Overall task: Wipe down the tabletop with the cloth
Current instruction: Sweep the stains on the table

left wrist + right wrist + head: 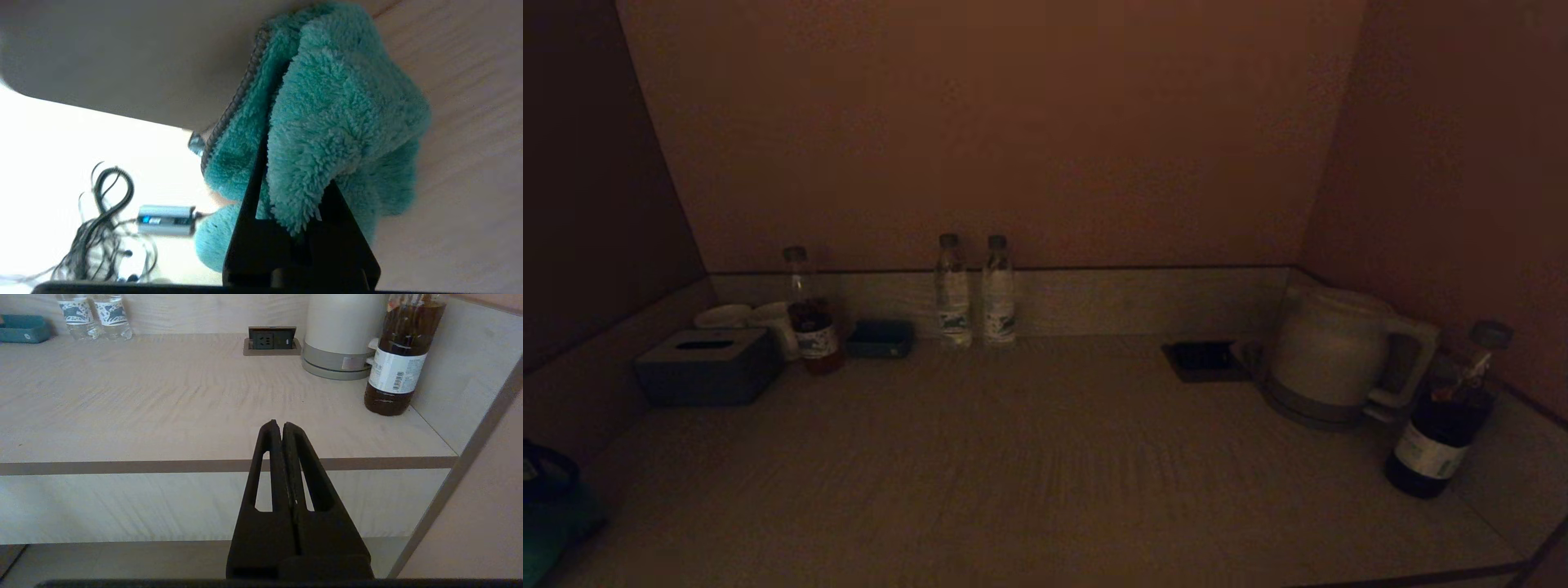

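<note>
The left gripper (292, 192) clamped the teal cloth (327, 118) at the near left edge of the tabletop (1045, 474). The right gripper (282, 426) hung parked before the counter's front, jaws pressed together

From the head camera the fuzzy teal-green microfibre cloth (547, 523) is a dim patch cut off at the frame's lower-left corner, and the black left gripper (294, 192) holding it is mostly buried in its folds. The white mugs (747, 318) sit half hidden behind the dark blue-grey tissue box (709, 366). The dark brown bottle (402, 355) loses its top at the right wrist picture's edge.
</note>
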Tool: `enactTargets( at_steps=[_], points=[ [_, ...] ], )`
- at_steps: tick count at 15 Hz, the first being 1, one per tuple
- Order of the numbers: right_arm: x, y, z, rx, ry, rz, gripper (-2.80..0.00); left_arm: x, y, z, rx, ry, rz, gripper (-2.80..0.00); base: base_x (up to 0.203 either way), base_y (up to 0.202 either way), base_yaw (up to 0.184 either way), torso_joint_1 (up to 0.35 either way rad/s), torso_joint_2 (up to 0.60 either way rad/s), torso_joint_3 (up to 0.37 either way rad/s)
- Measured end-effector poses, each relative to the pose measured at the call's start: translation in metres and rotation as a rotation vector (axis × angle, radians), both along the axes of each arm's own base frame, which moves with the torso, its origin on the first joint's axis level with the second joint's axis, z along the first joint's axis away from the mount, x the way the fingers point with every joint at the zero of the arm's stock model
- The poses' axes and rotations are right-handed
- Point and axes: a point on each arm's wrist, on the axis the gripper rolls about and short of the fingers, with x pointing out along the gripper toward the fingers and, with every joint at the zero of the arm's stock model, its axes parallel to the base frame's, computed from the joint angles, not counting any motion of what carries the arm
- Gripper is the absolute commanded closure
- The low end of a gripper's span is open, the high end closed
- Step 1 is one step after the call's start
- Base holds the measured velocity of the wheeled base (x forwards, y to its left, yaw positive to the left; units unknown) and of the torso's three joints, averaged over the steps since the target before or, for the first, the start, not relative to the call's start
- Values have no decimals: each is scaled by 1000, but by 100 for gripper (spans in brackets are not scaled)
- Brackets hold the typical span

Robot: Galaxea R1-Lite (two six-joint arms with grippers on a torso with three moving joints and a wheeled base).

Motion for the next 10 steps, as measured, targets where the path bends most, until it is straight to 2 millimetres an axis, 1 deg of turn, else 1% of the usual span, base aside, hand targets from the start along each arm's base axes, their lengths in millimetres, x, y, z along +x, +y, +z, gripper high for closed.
enactTargets(
  at_steps=[2,6,7,10],
  points=[
    [0,0,0,0,0,0,0,3,3,-17,-22,40,7,0,0,0,0,0,0,0],
    [0,0,0,0,0,0,0,11,5,-46,-38,52,-2,0,0,0,0,0,0,0],
    [0,0,0,0,0,0,0,14,3,-51,-42,55,-14,0,0,0,0,0,0,0],
    [0,0,0,0,0,0,0,24,-13,-61,-80,57,-91,0,0,0,0,0,0,0]
  ],
)
